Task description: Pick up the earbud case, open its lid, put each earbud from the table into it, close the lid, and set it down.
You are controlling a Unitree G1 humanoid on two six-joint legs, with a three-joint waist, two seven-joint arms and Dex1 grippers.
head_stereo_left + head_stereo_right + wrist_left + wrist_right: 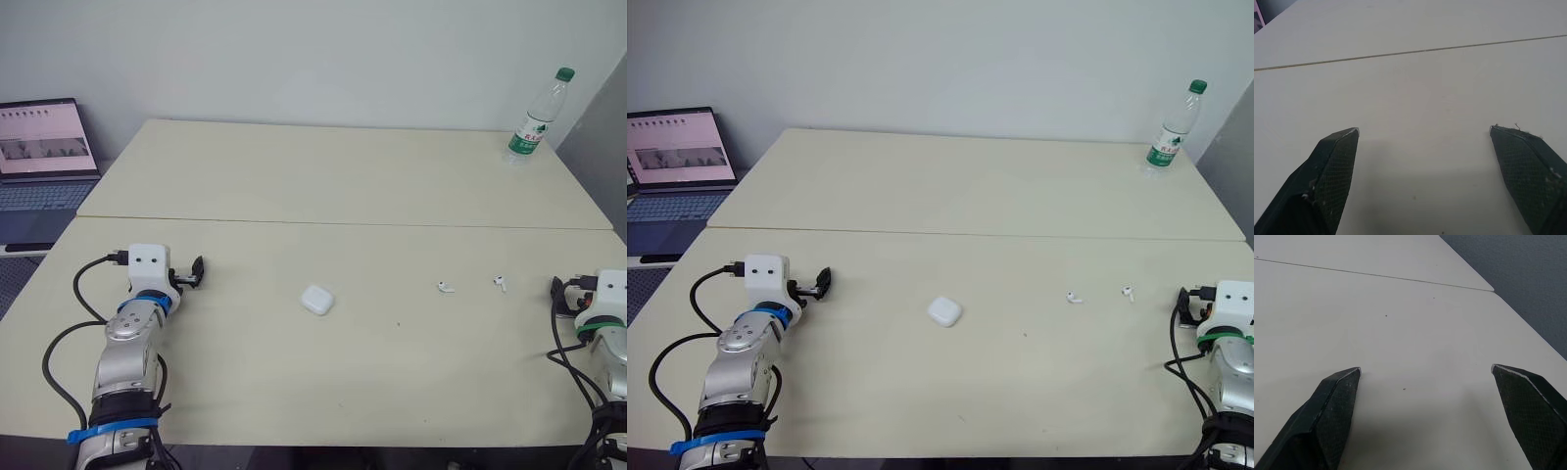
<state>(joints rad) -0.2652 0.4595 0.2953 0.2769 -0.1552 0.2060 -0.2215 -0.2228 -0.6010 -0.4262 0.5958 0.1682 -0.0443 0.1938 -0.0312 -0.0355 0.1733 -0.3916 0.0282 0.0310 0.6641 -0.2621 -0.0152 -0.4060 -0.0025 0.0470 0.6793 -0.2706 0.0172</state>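
The small white rounded plastic earbud case [316,300] lies closed on the beige tabletop [294,382], with one white earbud [445,287] and a second white earbud [500,283] to its right. We see the left end effector [1424,129] and right end effector [1426,368] spread wide, empty.

Pale table [294,176] layout
White rounded earbud case [316,300] is lying centrally; two white earbuds [445,287] [500,283] are lying to its right.
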